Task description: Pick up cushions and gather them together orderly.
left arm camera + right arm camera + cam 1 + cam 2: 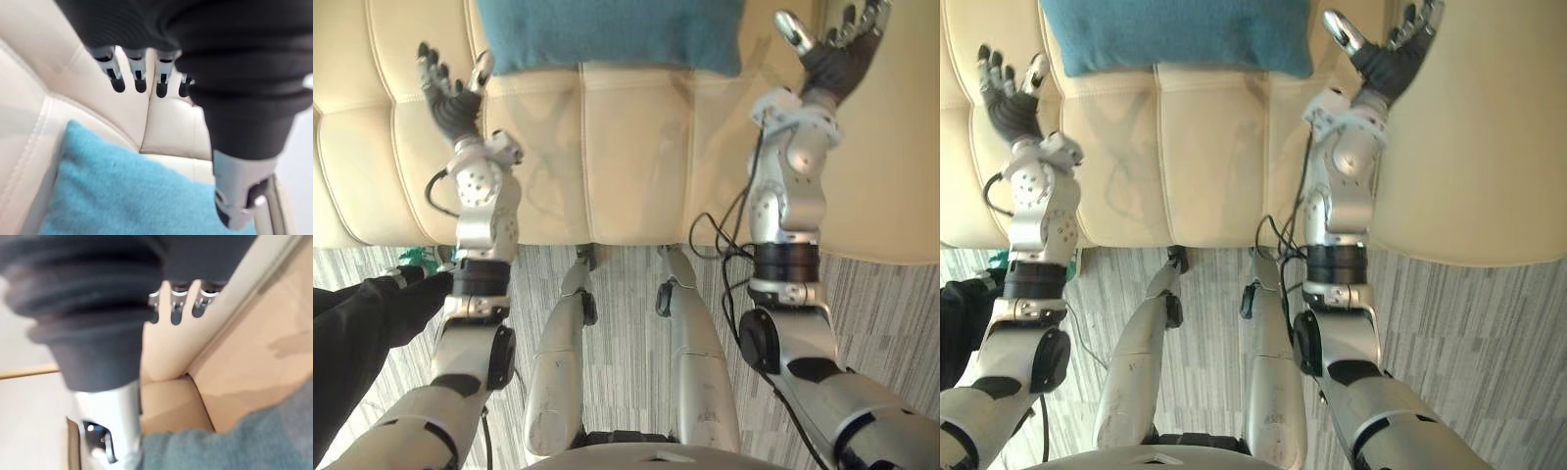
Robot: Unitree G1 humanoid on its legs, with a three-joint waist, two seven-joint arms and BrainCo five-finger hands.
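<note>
Left hand point(450, 103) open, fingers spread, holding nothing, over the cream sofa point(626, 166). Right hand point(837, 59) also open and empty, fingers straight. Blue cushion point(607, 34) lies on the sofa between the two hands, just beside the left hand's thumb, touching neither. Person's dark-clad limb point(362, 323) below the left hand, beside that arm.

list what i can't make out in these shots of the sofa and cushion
- Blue cushion: far part cut off by the eye views' top edge.
- Right robot hand: fingertips cut off by the same edge.
- Green thing on the floor: too small to identify.
- Person's dark limb: cut off by the left edge; arm or leg unclear.
</note>
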